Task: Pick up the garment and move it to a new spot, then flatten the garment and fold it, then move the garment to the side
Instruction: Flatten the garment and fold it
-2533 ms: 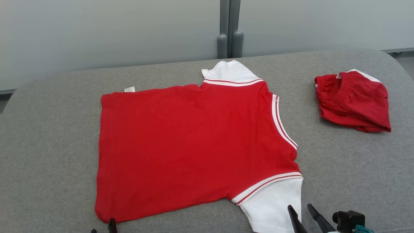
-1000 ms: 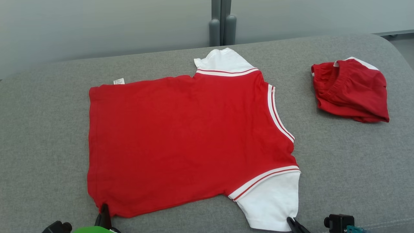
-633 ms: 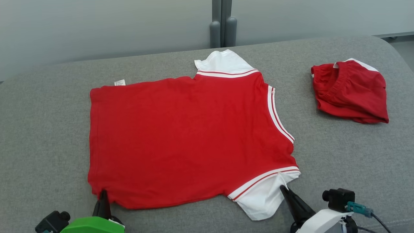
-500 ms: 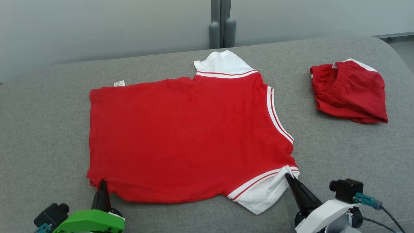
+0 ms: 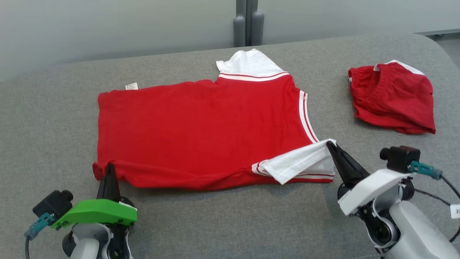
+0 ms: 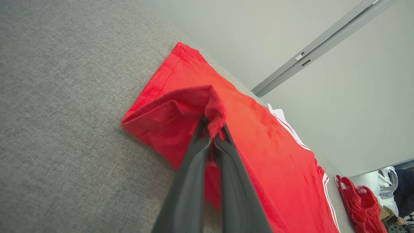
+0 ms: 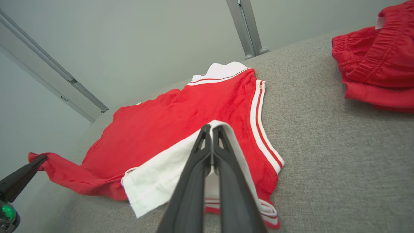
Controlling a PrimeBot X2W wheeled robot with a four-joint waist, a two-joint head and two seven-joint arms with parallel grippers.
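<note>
On the grey padded surface [image 5: 230, 223] the garment [image 5: 201, 129] lies spread out in the middle, a little toward the robot's left. It is a small red shirt with white sleeves. Where each sleeve joins the body there are white bands with a thin red line, and the same bands run along the neck opening, which points to the right. The hem points to the left, and a small white label [image 5: 131, 86] shows at its far corner. The far sleeve [image 5: 248, 63] lies flat. The near sleeve [image 5: 298, 163] is raised and turned over onto the red body.

The right gripper [image 5: 330, 144] is closed on the edge of this near sleeve; in the right wrist view the white cloth sits between the two dark fingers, which are pressed together. The left gripper [image 5: 109, 169] is closed on the near corner of the hem; in the left wrist view red cloth is pinched at the fingertips, and the corner is lifted and creased.

Well apart from the shirt, at the far right, rests a crumpled red bundle [image 5: 393, 99] with an elastic band and a bit of white.
</note>
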